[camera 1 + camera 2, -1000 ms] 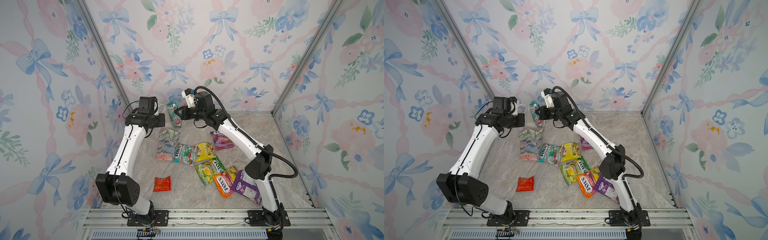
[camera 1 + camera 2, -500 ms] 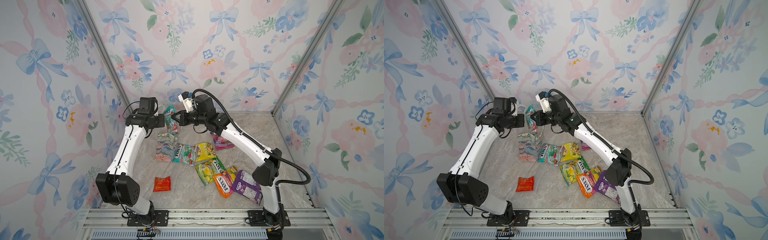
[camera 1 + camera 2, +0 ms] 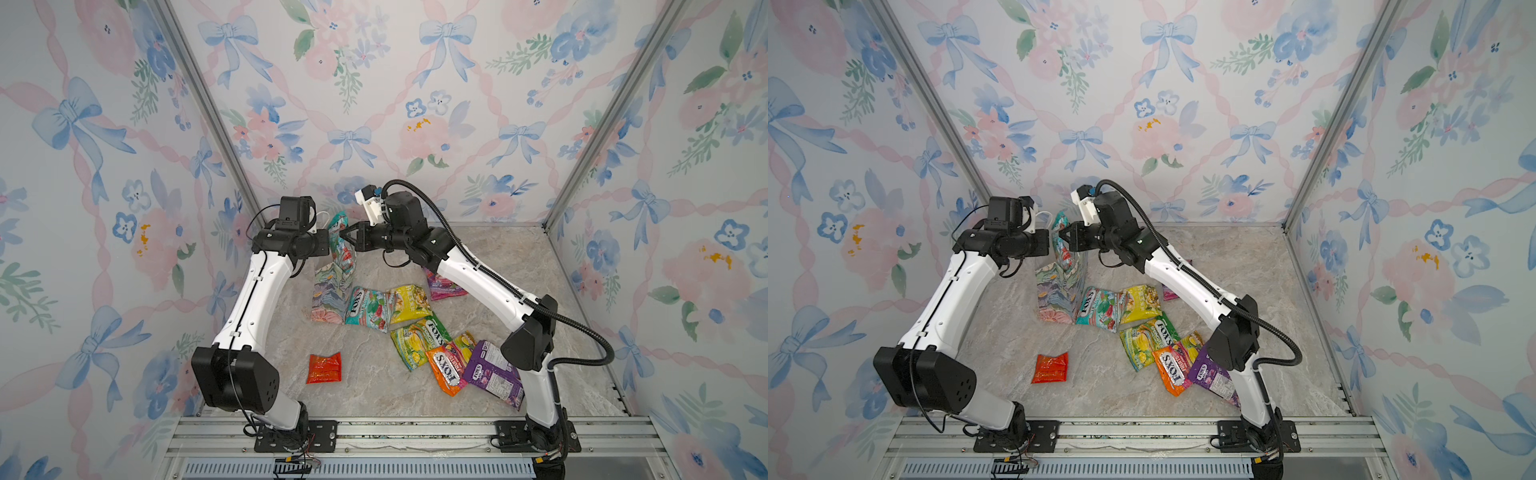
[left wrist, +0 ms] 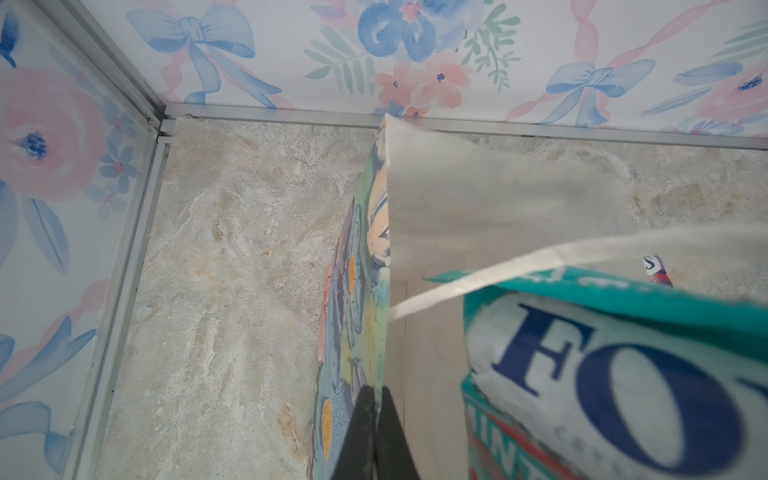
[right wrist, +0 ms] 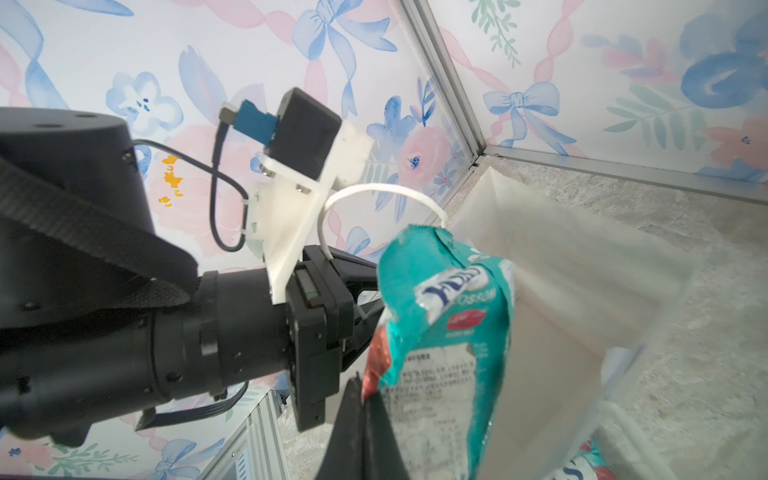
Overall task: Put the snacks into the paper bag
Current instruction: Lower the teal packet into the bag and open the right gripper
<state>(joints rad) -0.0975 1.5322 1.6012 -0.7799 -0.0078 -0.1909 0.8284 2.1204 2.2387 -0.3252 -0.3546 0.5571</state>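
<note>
- Teal packet [image 5: 444, 332] hangs from the right tool [image 5: 363, 386], whose jaws are closed on its side edge. The packet's lower end dips into the mouth of the paper bag [image 3: 332, 286] and its top edge stands above the rim.
- Left tool [image 4: 376, 390] is clamped shut on the bag's rim, one finger against the printed outside and one against the white inside, and the mouth stands open.
- In both top views the two tools face each other tip to tip across the mouth, near but apart, with the packet between them.
- White cord handle [image 5: 374, 191] arches up just beside the left tool's camera mount and comes down at the packet's top edge.
- Past the left tool's tip, bare desk [image 4: 228, 291] runs to the metal rail [image 4: 137, 249] at the foot of the wall.
- Behind the right tool, beneath its arm, a second teal packet [image 3: 365, 309] lies touching the bag's foot. A yellow packet [image 3: 409, 303] overlaps its edge, and a pink packet [image 3: 442, 286] is half hidden by the arm.
- Further back from both tools, toward the arm bases, a green packet [image 3: 415, 336], an orange packet [image 3: 444, 370] and a purple packet [image 3: 492, 374] overlap edge over edge.
- Red-orange packet [image 3: 324, 368] lies alone on the left arm's side, well apart from the pile.
- Bare desk opens on the right tool's outer side, out to the far wall.
</note>
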